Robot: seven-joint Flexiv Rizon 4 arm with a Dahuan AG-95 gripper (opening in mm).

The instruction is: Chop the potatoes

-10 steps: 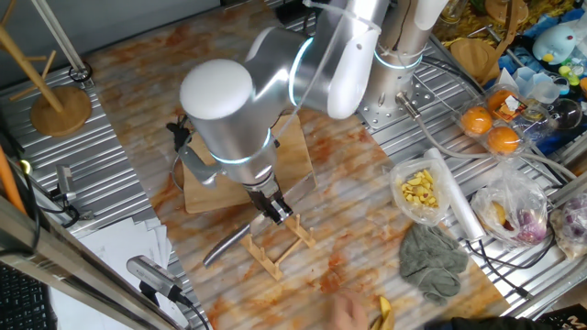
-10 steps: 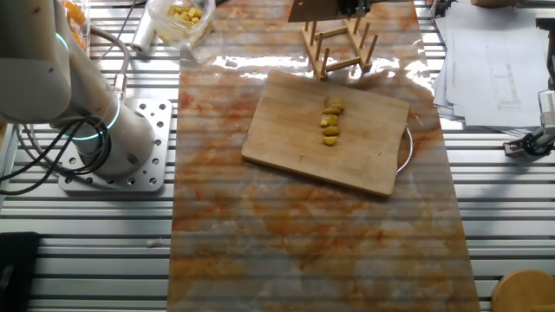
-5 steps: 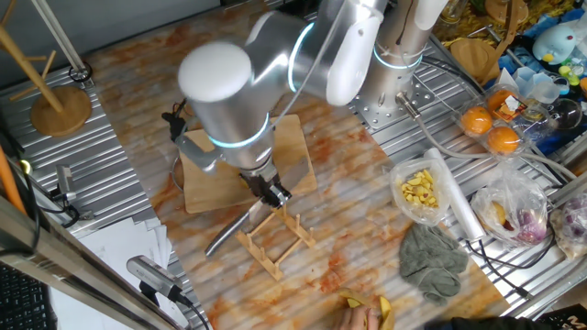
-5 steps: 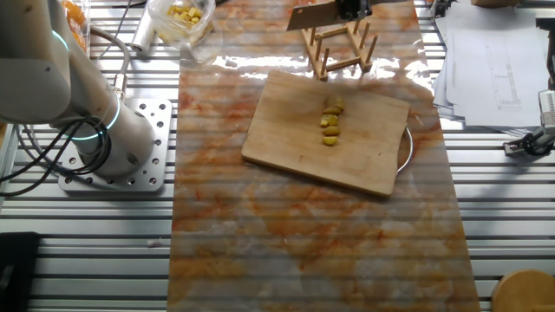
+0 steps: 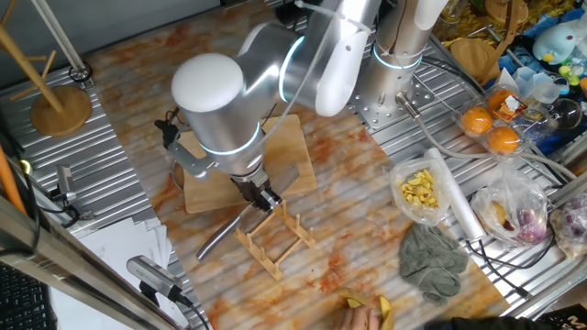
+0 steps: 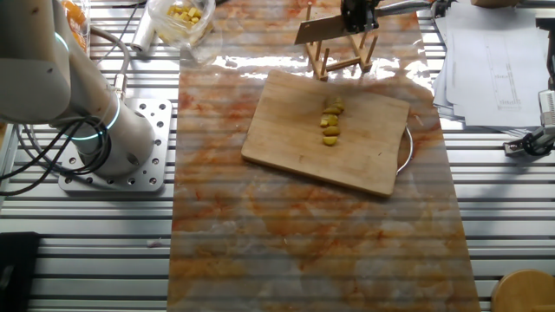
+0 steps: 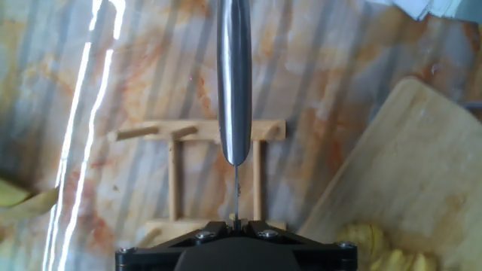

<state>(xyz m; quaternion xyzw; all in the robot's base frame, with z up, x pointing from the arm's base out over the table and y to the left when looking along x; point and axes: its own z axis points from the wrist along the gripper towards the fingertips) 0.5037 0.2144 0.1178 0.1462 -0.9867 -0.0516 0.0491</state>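
The potatoes (image 6: 330, 123) are a short row of small yellow-olive chunks in the middle of the wooden cutting board (image 6: 286, 143). In the hand view they show at the bottom right (image 7: 370, 242), on the board (image 7: 410, 169). In the first fixed view the arm hides them, and only part of the board (image 5: 295, 154) shows. My gripper (image 5: 262, 196) is shut on the blade of a steel knife (image 5: 218, 235). The blade (image 6: 316, 32) hangs over the wooden rack (image 6: 339, 45), just beyond the board's far edge. In the hand view the knife (image 7: 233, 75) points straight ahead from my gripper (image 7: 235, 223).
The wooden peg rack (image 5: 275, 243) stands below the knife (image 7: 178, 172). A clear bag of pale yellow pieces (image 5: 417, 191), a grey cloth (image 5: 432, 261), a banana peel (image 5: 369, 309) and oranges (image 5: 491, 128) lie to the right. Papers (image 6: 490, 52) lie beside the mat.
My gripper has carried the knife from over the rack a little toward the cutting board. The potatoes and board have not moved.
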